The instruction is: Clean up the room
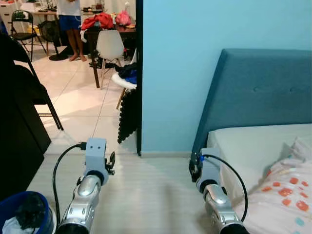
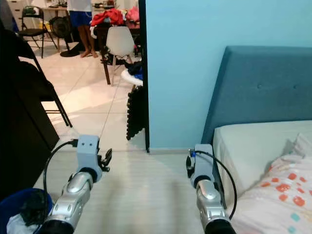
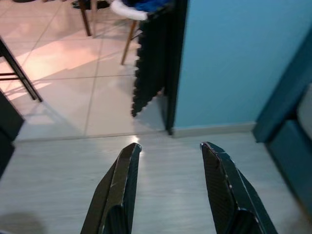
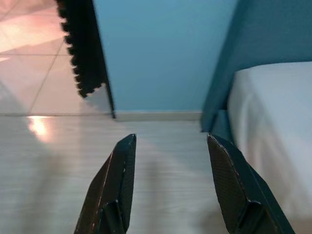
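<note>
Both arms reach forward over pale wood-grain floor. The left hand and right hand each hold their tapered black fingers spread apart, gripping nothing. A bed with a padded teal headboard and white mattress stands right; a dotted quilt lies on it. A round blue basket holding dark cloth sits left.
</note>
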`<state>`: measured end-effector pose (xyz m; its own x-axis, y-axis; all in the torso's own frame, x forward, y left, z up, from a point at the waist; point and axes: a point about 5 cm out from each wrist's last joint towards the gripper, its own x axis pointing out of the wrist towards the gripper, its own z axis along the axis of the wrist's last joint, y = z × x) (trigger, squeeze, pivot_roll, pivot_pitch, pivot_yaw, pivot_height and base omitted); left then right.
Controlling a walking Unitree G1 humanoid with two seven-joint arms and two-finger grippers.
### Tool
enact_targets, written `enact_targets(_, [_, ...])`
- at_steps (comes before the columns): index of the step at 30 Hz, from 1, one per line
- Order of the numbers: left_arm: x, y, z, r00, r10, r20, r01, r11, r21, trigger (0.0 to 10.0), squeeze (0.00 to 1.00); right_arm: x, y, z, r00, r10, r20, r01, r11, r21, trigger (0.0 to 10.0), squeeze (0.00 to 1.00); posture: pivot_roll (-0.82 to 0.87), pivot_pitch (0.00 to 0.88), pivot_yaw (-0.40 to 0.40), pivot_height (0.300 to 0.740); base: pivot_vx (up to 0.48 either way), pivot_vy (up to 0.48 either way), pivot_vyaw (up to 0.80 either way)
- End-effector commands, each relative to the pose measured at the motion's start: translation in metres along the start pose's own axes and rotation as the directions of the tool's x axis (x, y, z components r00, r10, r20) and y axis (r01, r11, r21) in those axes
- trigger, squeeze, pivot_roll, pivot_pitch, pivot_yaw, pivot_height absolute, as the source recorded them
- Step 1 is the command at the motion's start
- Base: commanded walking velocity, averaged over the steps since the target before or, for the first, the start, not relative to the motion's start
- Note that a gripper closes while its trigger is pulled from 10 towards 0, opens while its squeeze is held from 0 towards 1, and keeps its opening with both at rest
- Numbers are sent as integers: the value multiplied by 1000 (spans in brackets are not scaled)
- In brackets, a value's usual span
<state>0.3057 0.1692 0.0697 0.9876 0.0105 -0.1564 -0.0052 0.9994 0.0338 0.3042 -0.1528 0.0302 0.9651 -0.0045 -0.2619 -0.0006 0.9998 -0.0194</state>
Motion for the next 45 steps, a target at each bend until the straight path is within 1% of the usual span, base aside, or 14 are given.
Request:
enact_targets(1, [0, 1, -3, 1000, 1, -8, -1, 1000, -2, 10000, 0, 0, -1, -2, 1000, 2, -12, -2, 1000, -6, 10000, 0, 36, 0, -47, 740, 322, 0, 0])
enact_targets(10, [0, 1, -4, 1000, 4, -9, -4, 1000, -3, 10000, 0, 1, -1, -1, 1000, 3, -8, -3, 1000, -10, 10000, 0, 32, 0, -49, 740, 318, 0, 0])
enact_targets(19, [-2, 0, -7, 1000, 20, -13, -20, 1000, 15, 10000, 0, 0, -2, -2, 1000, 6, -8, -6, 1000, -11, 10000, 0, 34, 0, -62, 740, 0, 0, 0])
enact_targets(32, [-2, 4, -8, 1000, 27, -13, -27, 1000, 7, 10000, 0, -1, -6, -1, 1000, -22, 1, 22, 1000, 9, 10000, 0, 24, 0, -47, 740, 0, 0, -800])
enact_targets(36, [-1, 2, -10, 999, 24, -26, -24, 1000, -3, 10000, 0, -3, -10, -2, 999, -35, 2, 35, 999, 13, 10000, 0, 20, 0, -49, 740, 0, 0, -800])
enact_targets(40, [-2, -1, -13, 999, 10, -41, -10, 1000, 10, 10000, 0, -4, -13, -3, 999, -47, 2, 47, 999, 3, 10000, 0, 18, 0, -50, 740, 0, 0, -800])
enact_targets(45, [-3, -2, -13, 999, 6, -38, -5, 1000, 18, 10000, 0, -4, -14, -3, 999, -51, 3, 51, 999, -5, 10000, 0, 16, 0, -53, 740, 0, 0, -800])
